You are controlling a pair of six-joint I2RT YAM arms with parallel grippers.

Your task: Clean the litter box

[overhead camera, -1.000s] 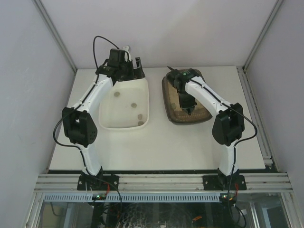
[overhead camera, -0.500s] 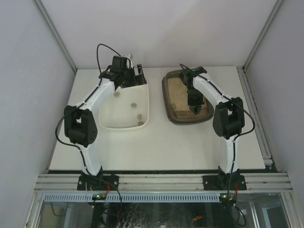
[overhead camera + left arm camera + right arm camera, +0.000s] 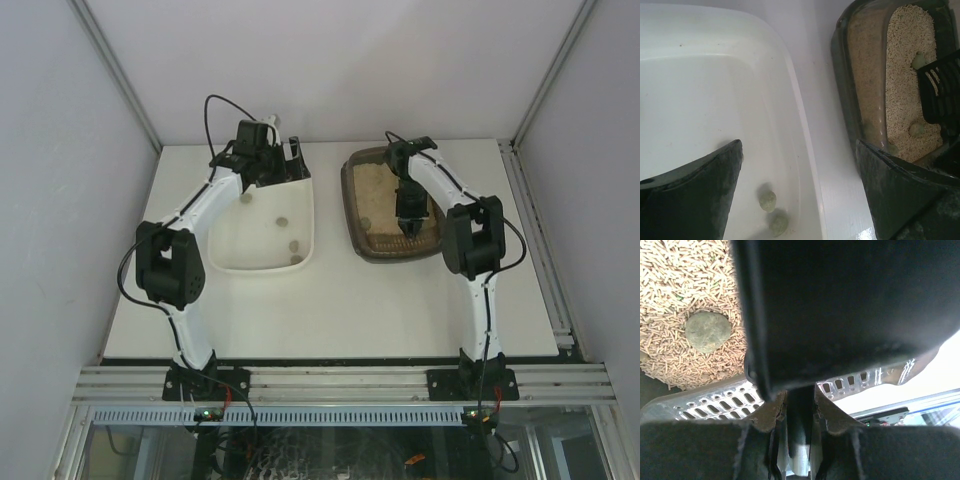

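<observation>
Tan pelleted litter (image 3: 670,285) fills the litter box (image 3: 842,85), a dark brown translucent plastic tray with rounded corners. It sits on the pale surface (image 3: 330,310) at 3 o'clock from the white rectangular plastic tub (image 3: 795,115), near it but not touching.

The right gripper (image 3: 800,415) is clamped tight on the handle of the small black slotted scoop (image 3: 940,92). It holds the scoop low over the litter toward the tray's 5 o'clock corner, probably so that pellets can drop through the slots while a lump rides on top. In the right wrist view a round grey-green clump (image 3: 707,332) lies on the litter at 10 o'clock from the blade, not yet gathered. The left wrist view shows at least one more in the tray.

The left gripper (image 3: 799,165) hangs wide open and empty over the tub's 1 o'clock corner, likely parked there to leave the scoop a free path across to the tub. Several dumped clumps (image 3: 767,200) already lie in the tub, so I judge the sifting partly done.
</observation>
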